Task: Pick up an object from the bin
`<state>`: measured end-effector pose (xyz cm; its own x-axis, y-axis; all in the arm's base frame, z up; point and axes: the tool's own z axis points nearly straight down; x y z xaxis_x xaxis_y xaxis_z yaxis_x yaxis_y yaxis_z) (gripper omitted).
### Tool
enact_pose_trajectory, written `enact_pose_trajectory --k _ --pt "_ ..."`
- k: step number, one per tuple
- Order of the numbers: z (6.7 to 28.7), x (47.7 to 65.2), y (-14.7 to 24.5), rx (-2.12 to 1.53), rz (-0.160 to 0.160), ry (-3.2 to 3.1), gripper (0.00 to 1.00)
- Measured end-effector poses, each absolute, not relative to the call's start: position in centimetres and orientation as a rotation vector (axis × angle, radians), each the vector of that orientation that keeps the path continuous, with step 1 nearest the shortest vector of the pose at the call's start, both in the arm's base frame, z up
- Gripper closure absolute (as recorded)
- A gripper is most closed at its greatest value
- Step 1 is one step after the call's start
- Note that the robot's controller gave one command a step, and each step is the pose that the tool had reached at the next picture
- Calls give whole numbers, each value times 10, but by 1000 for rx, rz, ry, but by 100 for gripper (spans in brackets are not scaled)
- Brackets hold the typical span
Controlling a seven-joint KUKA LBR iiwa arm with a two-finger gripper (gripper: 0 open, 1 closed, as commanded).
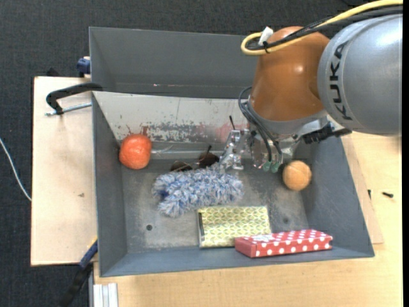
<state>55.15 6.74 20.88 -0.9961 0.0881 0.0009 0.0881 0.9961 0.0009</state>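
1. grey arm [364, 75] runs off the right edge.
2. a dark thing [195, 164], too small to identify, half behind the blue fluffy duster [195, 190].
3. red dotted box [284, 243] covers a corner of the yellow patterned box [233, 226].

In the bin [108, 190], a left ball [135, 152] is sitting by the back wall and a right ball [297, 175] is lying near the right wall. Between them a mop head [198, 189] is sprawling, the gripper [246, 155] hanging just behind its right end. A pad [233, 226] is lying before the mop head, a box [284, 242] touching the pad's front right corner.
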Motion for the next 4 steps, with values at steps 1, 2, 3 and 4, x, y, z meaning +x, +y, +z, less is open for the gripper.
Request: enact_pose_trajectory --k 1,2,3,4 --pt "122 564 80 -85 0 -3137 0" --pt "124 565 80 -85 -1 -3140 0" --pt "94 540 75 219 -3 -3149 100" --pt "94 540 75 219 -3 -3149 100"
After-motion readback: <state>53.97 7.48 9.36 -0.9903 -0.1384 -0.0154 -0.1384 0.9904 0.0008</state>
